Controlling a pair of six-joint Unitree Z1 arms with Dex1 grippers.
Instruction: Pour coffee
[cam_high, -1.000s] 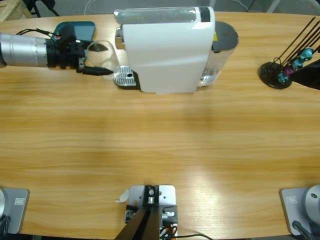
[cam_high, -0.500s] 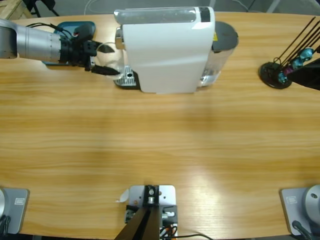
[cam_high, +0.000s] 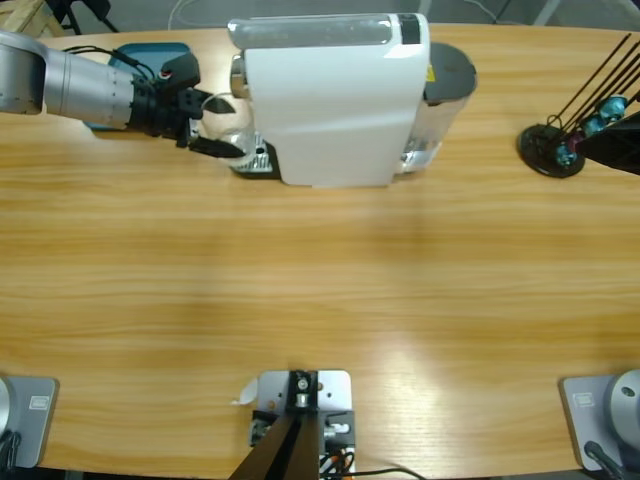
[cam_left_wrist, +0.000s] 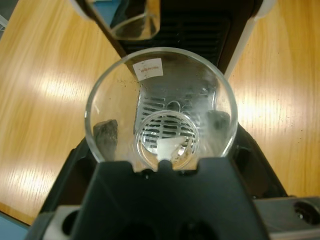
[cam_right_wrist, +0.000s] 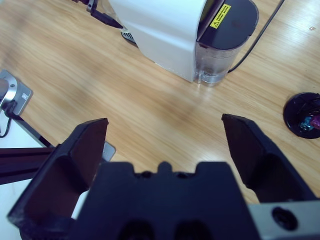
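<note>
At machine (cam_high: 335, 100) front, over drip tray (cam_left_wrist: 172, 107): left gripper (cam_left_wrist: 161, 131) clamped on glass (cam_left_wrist: 160, 107). Right gripper (cam_right_wrist: 165, 137) raised above table (cam_high: 320, 280), spread wide, holding nothing.

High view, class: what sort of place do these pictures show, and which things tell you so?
Probably a robot test bench set up as a coffee corner: a long wooden table, a white coffee machine, and the left gripper holding a clear glass at its drip tray.
</note>
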